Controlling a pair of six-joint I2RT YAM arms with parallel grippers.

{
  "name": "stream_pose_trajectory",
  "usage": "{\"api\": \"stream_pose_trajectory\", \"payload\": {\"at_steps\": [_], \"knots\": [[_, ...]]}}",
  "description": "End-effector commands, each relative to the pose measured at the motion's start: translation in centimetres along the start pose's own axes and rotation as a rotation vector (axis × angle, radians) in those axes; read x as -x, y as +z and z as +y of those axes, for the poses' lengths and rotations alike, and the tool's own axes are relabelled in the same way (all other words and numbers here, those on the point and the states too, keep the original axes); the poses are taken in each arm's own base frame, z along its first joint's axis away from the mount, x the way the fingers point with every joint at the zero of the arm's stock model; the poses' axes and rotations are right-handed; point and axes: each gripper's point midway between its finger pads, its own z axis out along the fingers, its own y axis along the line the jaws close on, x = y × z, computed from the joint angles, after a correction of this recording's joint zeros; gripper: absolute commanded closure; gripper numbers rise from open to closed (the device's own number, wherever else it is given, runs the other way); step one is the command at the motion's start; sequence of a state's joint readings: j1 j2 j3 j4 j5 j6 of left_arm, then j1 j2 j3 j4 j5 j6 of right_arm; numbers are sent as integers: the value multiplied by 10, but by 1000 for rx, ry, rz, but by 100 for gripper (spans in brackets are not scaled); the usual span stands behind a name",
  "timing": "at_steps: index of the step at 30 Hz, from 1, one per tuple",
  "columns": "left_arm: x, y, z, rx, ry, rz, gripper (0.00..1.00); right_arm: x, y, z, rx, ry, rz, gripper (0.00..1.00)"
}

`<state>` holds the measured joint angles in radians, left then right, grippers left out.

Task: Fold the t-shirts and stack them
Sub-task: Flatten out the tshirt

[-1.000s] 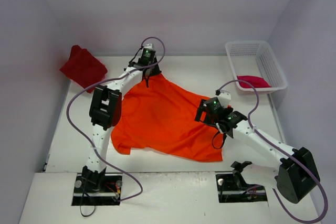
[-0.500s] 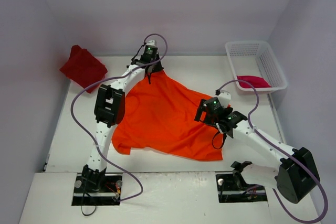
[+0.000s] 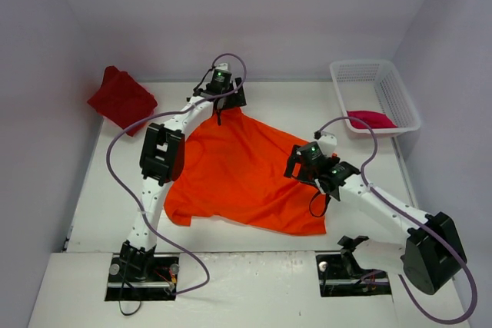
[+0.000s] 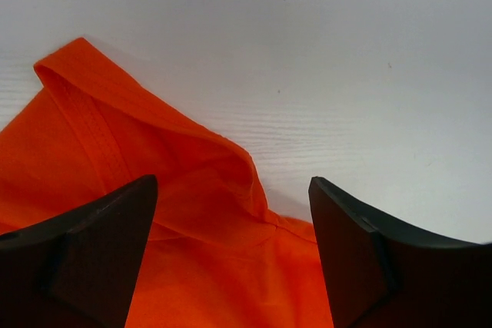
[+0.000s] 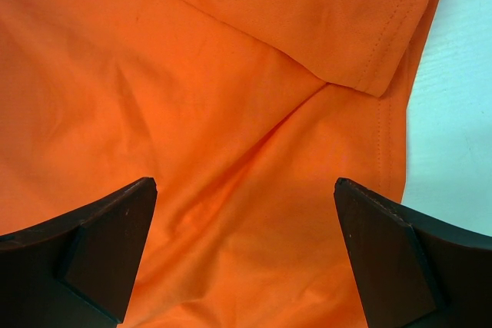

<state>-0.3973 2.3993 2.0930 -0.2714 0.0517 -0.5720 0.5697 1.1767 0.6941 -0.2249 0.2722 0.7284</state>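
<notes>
Folding, we judge, is far from done: the orange t-shirt [image 3: 238,174] lies unfolded on the counter [image 3: 300,101] under both spread, empty jaws, dark red t-shirt [image 3: 121,99] far left, crimson-pink t-shirt [image 3: 372,119] in basket [image 3: 401,97]

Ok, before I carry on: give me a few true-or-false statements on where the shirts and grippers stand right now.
The orange t-shirt lies spread on the table. True.
The left gripper is clamped on the orange t-shirt's corner. False: its jaws stand apart over the cloth.
The right gripper is open over the orange t-shirt. True.
The crimson-pink t-shirt lies on the table beside the basket. False: it lies inside the basket.
The dark red t-shirt sits at the table's far left corner. True.
</notes>
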Motion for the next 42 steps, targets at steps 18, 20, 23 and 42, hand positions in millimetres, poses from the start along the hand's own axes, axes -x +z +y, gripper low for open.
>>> {"api": "stream_pose_trajectory", "payload": {"at_steps": [18,20,23,42], "knots": [[-16,-59,-61,-129,-61,15,25,102,32,31,-16,-80,-144,7],[-21,-62,-57,-122,-61,20,25,108,39,25,-26,-84,-138,7],[-24,-66,-50,-111,-72,25,25,114,46,17,-43,-105,-127,7],[-69,-71,-21,-38,-106,102,25,122,59,-7,-117,-183,-93,8]]}}
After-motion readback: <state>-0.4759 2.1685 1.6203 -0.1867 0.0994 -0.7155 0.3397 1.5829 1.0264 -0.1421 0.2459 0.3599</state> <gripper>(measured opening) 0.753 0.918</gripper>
